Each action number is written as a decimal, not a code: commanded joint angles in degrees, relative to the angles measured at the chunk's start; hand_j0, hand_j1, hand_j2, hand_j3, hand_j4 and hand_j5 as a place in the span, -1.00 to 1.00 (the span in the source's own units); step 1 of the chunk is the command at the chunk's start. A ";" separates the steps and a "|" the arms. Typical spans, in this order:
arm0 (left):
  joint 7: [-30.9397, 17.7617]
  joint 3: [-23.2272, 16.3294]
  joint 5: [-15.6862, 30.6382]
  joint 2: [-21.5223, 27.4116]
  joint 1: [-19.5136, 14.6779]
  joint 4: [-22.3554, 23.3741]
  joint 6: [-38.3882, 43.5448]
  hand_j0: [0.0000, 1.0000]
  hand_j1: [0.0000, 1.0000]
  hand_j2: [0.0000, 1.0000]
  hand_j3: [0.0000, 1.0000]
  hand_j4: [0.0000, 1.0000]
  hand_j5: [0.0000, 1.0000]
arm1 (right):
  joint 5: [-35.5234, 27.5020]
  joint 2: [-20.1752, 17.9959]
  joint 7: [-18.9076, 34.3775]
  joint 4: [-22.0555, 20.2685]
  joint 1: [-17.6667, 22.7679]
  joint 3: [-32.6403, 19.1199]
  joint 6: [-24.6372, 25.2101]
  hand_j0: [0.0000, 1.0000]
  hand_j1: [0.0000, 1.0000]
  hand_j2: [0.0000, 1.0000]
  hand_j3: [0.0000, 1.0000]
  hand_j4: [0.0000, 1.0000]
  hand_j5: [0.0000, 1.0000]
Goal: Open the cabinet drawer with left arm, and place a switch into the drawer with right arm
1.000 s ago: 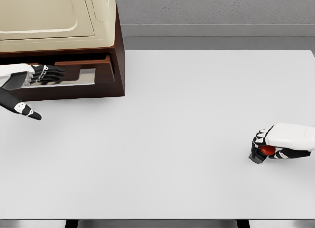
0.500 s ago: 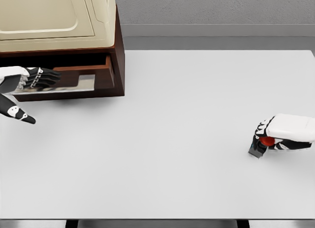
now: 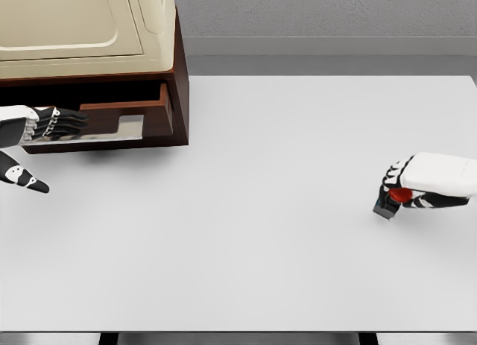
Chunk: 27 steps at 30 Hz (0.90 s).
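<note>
Two hands of mine show above the white table (image 3: 283,211). My right hand (image 3: 428,182) comes in from the right edge, near the table's right side, with its fingers curled around the switch (image 3: 393,200). The switch is a small dark block with a round red button, and most of it is hidden under my black fingers; only the red part and a grey lower corner peek out. Whether its bottom edge touches the table or sits just above it, I cannot tell. It is well apart from the cabinet (image 3: 97,69), which stands at the table's far left corner.

The cabinet has a dark reddish-brown body and a cream top with a raised panel outline. Its drawer (image 3: 123,121) is pulled partly out toward me, showing brown side walls and a dark inside. My left hand (image 3: 45,125) comes in from the left edge and lies at the drawer's front, black fingers stretched out fairly flat along it with the thumb pointing down and away over the table. I cannot tell whether the fingers actually grip the drawer front.

No brand, label or writing can be read on the switch, the cabinet or my hands.
</note>
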 commanded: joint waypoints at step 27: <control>-0.03 -0.09 9.95 3.90 2.45 -0.28 0.00 1.00 1.00 1.00 1.00 1.00 1.00 | 2.37 10.92 -0.01 1.30 -9.31 1.97 0.15 -0.04 -0.04 -0.04 -0.04 -0.04 -0.04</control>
